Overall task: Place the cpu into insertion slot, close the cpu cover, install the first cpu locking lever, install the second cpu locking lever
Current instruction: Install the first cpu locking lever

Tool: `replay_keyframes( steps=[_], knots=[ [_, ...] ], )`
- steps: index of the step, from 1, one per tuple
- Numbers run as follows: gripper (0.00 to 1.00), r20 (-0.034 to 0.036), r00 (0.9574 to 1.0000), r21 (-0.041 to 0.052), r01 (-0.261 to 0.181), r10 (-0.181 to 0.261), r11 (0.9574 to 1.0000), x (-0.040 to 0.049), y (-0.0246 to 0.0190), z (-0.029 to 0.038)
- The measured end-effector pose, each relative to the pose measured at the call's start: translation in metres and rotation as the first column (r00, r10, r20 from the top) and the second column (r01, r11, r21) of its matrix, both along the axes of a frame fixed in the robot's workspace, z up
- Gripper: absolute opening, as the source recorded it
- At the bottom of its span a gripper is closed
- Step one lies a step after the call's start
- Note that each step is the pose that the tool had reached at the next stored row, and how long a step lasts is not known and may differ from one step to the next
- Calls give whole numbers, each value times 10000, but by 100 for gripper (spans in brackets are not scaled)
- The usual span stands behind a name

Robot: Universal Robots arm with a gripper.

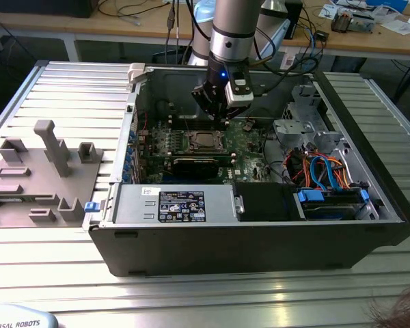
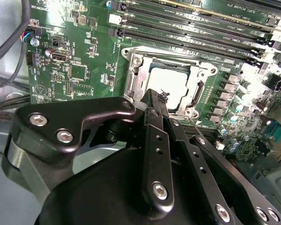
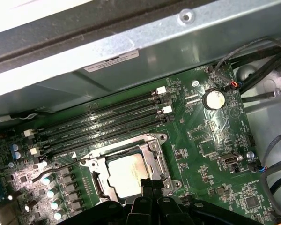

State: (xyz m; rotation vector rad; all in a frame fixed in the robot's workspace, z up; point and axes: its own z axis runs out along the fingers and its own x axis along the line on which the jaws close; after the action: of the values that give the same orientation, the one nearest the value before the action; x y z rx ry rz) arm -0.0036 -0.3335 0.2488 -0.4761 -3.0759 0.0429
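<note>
The gripper point(image 2: 163, 96) has its fingers pinched together with nothing held, tips just over the edge of the cpu cover point(image 2: 136, 70). The cpu point(image 2: 173, 84) sits in the insertion slot point(image 1: 203, 141) on the green board point(image 3: 210, 140), cover lying flat around it, inside the open computer case point(image 1: 260, 239).

"Can you see the whole cpu point(image 2: 171, 82)?"

"No. In the second wrist view the tool point(image 2: 158, 96) hides its near edge. In the first wrist view it covers a corner of the cpu cover point(image 3: 155, 161) (its body runs off the frame there)."

"And the exterior view?"

"The insertion slot point(image 1: 205, 141) is small but can be made out."
</note>
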Motion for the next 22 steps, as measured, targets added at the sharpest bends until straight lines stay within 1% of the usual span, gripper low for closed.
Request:
replay_keyframes(
  steps=[22],
  knots=[
    [11, 0, 9996, 0, -267, 267, 9996, 0, 0, 0]
  ],
)
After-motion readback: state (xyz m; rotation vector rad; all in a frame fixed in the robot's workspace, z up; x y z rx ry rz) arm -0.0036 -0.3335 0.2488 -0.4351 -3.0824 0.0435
